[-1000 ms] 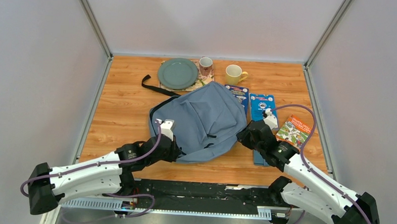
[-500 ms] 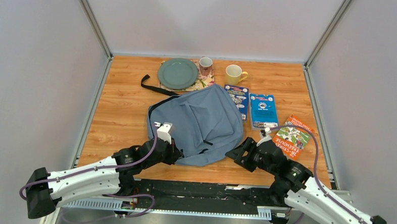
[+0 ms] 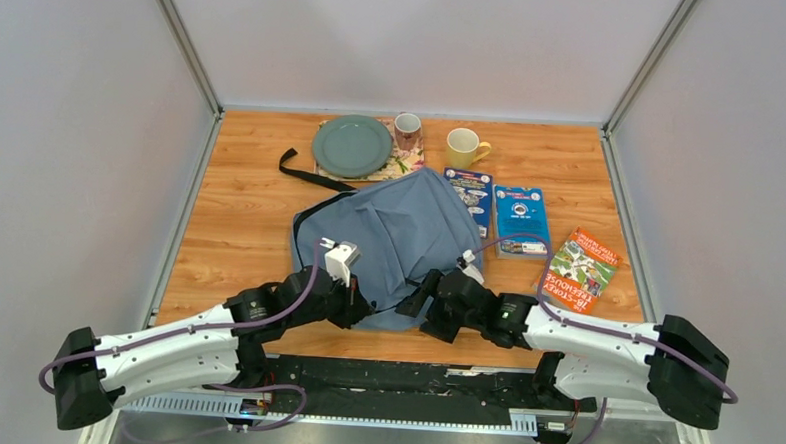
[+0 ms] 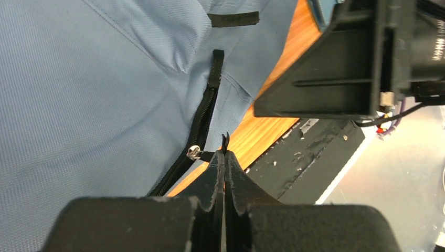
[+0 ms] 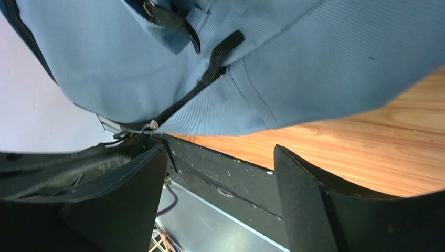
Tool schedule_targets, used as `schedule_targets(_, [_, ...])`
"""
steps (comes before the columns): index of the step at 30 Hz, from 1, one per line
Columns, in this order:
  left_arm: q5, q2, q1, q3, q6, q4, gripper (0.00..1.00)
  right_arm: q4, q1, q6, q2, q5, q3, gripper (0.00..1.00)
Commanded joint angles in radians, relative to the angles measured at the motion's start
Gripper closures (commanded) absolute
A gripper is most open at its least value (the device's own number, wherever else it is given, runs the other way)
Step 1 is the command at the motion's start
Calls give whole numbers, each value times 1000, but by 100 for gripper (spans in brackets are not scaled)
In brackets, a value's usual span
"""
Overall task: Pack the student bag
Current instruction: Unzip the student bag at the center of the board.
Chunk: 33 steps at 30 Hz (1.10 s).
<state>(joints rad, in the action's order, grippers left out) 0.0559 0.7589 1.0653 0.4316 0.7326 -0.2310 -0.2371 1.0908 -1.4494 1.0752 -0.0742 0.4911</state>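
Observation:
The grey-blue student bag [image 3: 398, 237] lies flat in the middle of the table, its black zip [image 4: 202, 118] running toward the near edge. My left gripper [image 3: 358, 306] is at the bag's near left corner, shut on the black zipper pull [image 4: 225, 143] beside the metal slider [image 4: 194, 153]. My right gripper [image 3: 418, 295] hovers open and empty over the bag's near edge, right next to the left one. In the right wrist view the bag [image 5: 157, 58] fills the top, and the open gripper [image 5: 220, 155] is over the table's front edge.
Three books lie right of the bag: two blue ones [image 3: 469, 190] [image 3: 521, 220] and an orange-green one [image 3: 579, 268]. A green plate [image 3: 351, 145] and two mugs [image 3: 407, 131] [image 3: 463, 145] stand at the back. A black strap [image 3: 306, 170] trails to the back left.
My right arm has swung left from the bag's right side to its near edge, close to the left gripper. The left gripper has shifted slightly right, still shut.

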Motion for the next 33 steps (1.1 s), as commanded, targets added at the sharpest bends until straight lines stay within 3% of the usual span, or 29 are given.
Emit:
schedule_targets(1, [-48, -47, 4, 44, -50, 52, 100, 30, 4, -95, 66, -65, 96, 22])
schedule_targets(8, [-111, -55, 4, 53, -76, 85, 100, 24, -12, -158, 190, -29, 145, 21])
schedule_targets(13, [-131, -41, 4, 61, -94, 107, 100, 44, -19, -180, 247, -9, 152, 27])
schedule_targets(16, [-140, -39, 4, 67, -99, 116, 100, 51, -25, -187, 282, 2, 149, 43])
schedule_targets(18, [-145, -38, 4, 73, -104, 116, 100, 73, -31, -175, 304, 10, 144, 62])
schedule_targets(19, [-146, -35, 4, 73, -105, 116, 100, 73, -32, -172, 307, 11, 144, 79])
schedule_targets(22, [-143, -32, 4, 72, -104, 110, 100, 68, -35, -149, 312, 2, 142, 97])
schedule_targets(30, [-50, -63, 4, 73, -96, -2, 100, -28, -40, -49, 186, -137, 127, 100])
schedule_targets(31, [13, -56, 4, 78, -91, -26, 100, -37, -40, -40, 168, -153, 127, 100])
schedule_targets(32, [22, -40, 4, 78, -91, -40, 81, -42, -39, -34, 161, -157, 126, 100])
schedule_targets(33, [28, -30, 4, 78, -93, -39, 74, -38, -39, -26, 160, -153, 124, 100])
